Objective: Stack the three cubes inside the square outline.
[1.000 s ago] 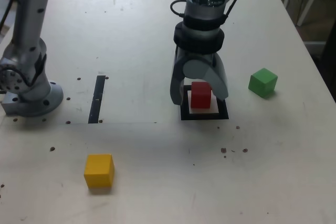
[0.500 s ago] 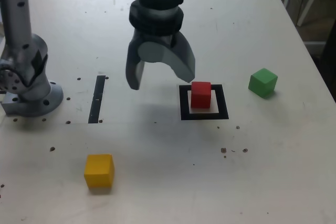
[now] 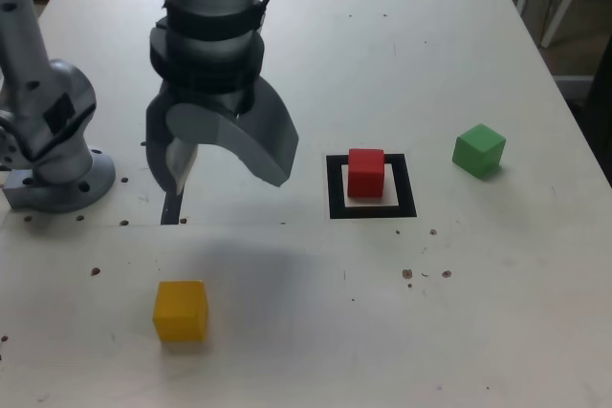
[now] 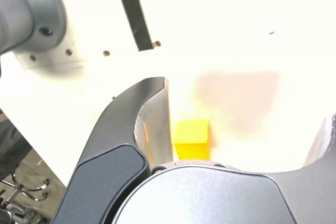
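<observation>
The fingers (image 3: 260, 140) stand wide apart above the bench (image 3: 478, 284), with nothing between them. That spread probably suits the approach: it leaves room to pass down either side of a cube without knocking it.

The yellow cube (image 3: 181, 311) lies on the bench below the fingers, nearer the exterior camera. In the wrist view it shows in the gap, close beside one finger rather than midway, so the hand likely needs to shift over it before going down; otherwise that finger could land on its top or push it aside.

Out from the fingers, towards the exterior view's right, the red cube (image 3: 366, 174) sits upright inside the square outline (image 3: 406, 188), its lower edge within the pale centre. It makes sense as the base of the stack: flat, with its top free to take the next cube. The green cube (image 3: 479, 151) rests farther from the fingers on that same side, past the outline and turned at an angle, so a grip there would probably call for a turn of the wrist.

One layer seems done, with two cubes left to stack. Yellow looks the likelier next pick, being nearer the fingers than green.
</observation>
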You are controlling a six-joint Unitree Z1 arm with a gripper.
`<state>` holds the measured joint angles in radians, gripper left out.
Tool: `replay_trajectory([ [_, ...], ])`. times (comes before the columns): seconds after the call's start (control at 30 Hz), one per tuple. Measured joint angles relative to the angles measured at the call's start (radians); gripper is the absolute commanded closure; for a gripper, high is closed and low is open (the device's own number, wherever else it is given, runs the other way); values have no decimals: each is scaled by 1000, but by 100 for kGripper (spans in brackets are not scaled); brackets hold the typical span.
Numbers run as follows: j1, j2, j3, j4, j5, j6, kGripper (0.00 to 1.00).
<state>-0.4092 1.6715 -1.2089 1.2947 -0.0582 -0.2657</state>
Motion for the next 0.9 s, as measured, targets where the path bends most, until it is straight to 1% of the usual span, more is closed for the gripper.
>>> replay_trajectory([
  [0.13,-70,-29,33,-6,-18,-80,1],
  [0.27,-114,-41,42,-14,-23,-139,0],
  [0.43,-202,-50,58,-22,-39,-259,0],
  [0.6,-274,-43,94,-66,-75,-388,0],
  [0.77,-318,-10,110,-108,-103,-432,0],
  [0.9,-358,19,106,-133,-116,-454,1],
])
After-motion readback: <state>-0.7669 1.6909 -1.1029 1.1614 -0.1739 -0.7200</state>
